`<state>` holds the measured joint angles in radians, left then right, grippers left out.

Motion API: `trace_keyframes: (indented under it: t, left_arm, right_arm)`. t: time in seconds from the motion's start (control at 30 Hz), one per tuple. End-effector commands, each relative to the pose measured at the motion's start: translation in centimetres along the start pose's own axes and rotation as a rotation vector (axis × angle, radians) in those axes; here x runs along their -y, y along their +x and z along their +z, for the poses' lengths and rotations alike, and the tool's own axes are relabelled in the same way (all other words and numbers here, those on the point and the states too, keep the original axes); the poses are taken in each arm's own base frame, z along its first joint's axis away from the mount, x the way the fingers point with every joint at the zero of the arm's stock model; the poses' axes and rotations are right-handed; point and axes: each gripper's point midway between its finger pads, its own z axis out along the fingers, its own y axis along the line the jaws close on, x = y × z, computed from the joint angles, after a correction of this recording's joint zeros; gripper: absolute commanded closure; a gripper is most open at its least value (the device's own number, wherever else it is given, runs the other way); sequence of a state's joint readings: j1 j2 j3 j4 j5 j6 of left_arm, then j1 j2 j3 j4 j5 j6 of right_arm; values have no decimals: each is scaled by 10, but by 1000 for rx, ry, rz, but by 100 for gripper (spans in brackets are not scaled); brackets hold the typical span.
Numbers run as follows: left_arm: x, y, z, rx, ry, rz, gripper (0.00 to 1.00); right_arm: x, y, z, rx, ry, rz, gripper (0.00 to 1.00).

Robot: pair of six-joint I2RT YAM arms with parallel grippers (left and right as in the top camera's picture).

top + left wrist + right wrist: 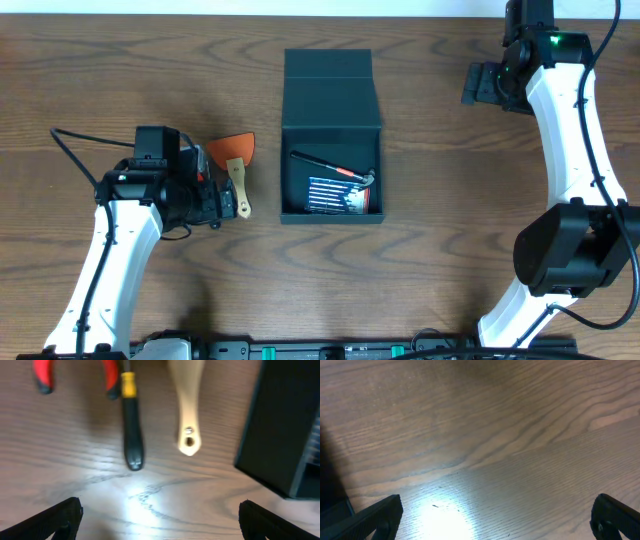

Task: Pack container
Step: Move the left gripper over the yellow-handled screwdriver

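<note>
The dark teal-green container (331, 115) stands open at the table's centre, its flap lid (328, 72) folded back. Inside lie a hammer with a red and black handle (335, 170) and a blue-striped pack (333, 195). My left gripper (213, 203) is open and empty, left of the container, just short of the tool handles. The left wrist view shows the gripper (160, 520) open over bare wood, with red-handled pliers (44, 375), a black and yellow screwdriver (133, 435), a wooden-handled scraper (188, 415) and the container's wall (280, 425). My right gripper (480, 85) (495, 515) is open and empty at the far right.
The scraper's orange blade (233, 147) and wooden handle (240, 190) lie between my left arm and the container. The pliers and screwdriver are hidden under my left arm in the overhead view. The right wrist view shows wood table (485, 435) and part of the container at the left edge.
</note>
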<state>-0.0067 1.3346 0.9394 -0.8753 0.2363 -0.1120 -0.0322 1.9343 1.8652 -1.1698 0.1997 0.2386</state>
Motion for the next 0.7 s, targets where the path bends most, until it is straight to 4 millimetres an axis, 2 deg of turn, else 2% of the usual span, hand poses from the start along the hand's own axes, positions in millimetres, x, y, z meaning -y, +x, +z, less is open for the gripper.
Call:
trace_keyframes:
  t: [0.0, 0.2, 0.4, 0.67]
  left_arm:
    - [-17, -4, -2, 11, -97, -37, 1]
    - [-19, -7, 4, 29, -99, -48, 2]
    - [-29, -13, 12, 59, -150, -46, 1]
    - [-36, -8, 41, -36, -170, -56, 1]
  right_arm:
    - [4, -7, -11, 33, 3, 29, 1]
    - [4, -7, -11, 33, 3, 29, 1]
    - [4, -7, -11, 33, 3, 29, 1]
    - [4, -7, -11, 33, 3, 29, 1]
